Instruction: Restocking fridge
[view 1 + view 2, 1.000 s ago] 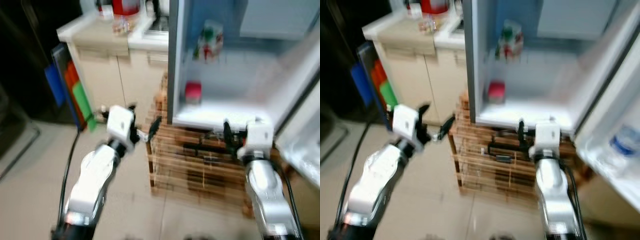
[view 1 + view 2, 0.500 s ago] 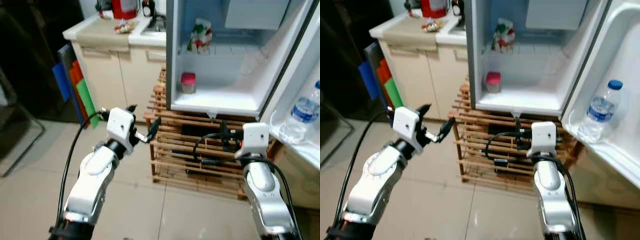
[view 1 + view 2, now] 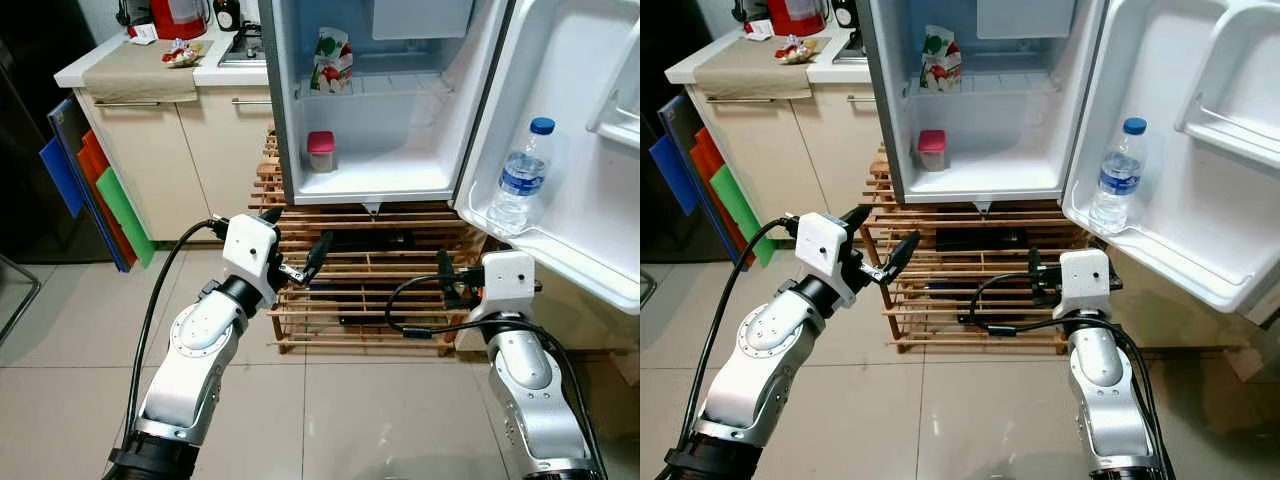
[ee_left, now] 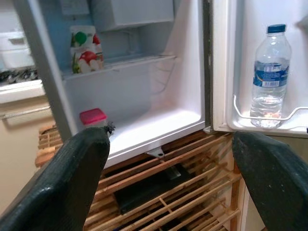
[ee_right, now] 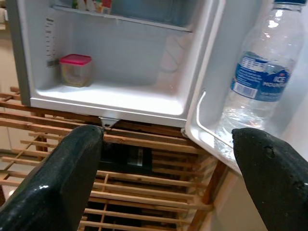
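Small white fridge (image 3: 400,150) stands open, sparsely stocked — clear water bottle (image 3: 517,190) in right door shelf, pink-lidded jar (image 3: 320,152) inside. Left gripper (image 3: 298,242) and right gripper (image 5: 163,178) both spread, empty — restocking seemingly unfinished.

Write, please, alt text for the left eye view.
A small fridge stands open on a wooden rack, with a water bottle in its door, a carton on the shelf and a pink-lidded jar below. Both empty end effectors, left and right, are held low before it.
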Robot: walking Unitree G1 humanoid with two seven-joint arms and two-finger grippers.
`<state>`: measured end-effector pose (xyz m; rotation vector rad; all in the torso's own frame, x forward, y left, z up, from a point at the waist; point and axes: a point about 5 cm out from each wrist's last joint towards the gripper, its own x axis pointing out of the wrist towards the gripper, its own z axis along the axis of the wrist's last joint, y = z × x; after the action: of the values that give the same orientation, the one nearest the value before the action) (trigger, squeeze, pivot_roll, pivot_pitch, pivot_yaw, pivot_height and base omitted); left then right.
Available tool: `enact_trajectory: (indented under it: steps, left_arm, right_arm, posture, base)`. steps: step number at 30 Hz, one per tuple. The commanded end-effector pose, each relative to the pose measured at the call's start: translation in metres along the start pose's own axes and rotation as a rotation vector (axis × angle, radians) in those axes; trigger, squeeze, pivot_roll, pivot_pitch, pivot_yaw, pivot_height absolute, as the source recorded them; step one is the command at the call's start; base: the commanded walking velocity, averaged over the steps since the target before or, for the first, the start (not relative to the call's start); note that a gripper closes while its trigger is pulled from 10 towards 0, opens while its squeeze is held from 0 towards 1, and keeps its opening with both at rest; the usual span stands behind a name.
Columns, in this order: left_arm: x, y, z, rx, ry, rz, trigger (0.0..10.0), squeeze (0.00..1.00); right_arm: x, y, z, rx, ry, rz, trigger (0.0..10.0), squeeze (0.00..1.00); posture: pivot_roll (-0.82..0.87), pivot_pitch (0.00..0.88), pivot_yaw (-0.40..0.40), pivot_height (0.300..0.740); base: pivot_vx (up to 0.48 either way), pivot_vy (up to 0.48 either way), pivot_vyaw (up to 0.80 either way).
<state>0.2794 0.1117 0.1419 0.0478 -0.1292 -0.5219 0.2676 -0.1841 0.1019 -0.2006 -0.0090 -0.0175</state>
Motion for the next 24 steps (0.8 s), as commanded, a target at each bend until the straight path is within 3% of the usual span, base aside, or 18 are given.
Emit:
enact_trajectory:
  steps: [1,17,24]
  left_arm:
    - [-0.0013,0.0017,-0.0016,-0.010,0.001,0.013,10.0,0.00]
    - [0.0043,-0.0069,-0.0018,-0.015,-0.011,-0.041,10.0,0.00]
    - [0.0076,-0.0052,-0.0004,-0.017,-0.019,-0.045,10.0,0.00]
  right_arm:
    - [0.0019,0.0004,0.0014,-0.010,-0.015,0.012,10.0,0.00]
    - [-0.0041,-0.0040,-0.0068,-0.035,0.003,0.014,10.0,0.00]
    - [-0.0067,-0.0035,-0.0076,-0.042,0.000,0.012,10.0,0.00]
  posture:
    - [-0.11,0.000,0.057,0.740]
    - [-0.14,0.000,0.062,0.740]
    - [-0.15,0.000,0.072,0.740]
  base:
    - [0.000,-0.480,0.00]
    - [0.000,-0.467,0.00]
    - [0.000,-0.122,0.00]
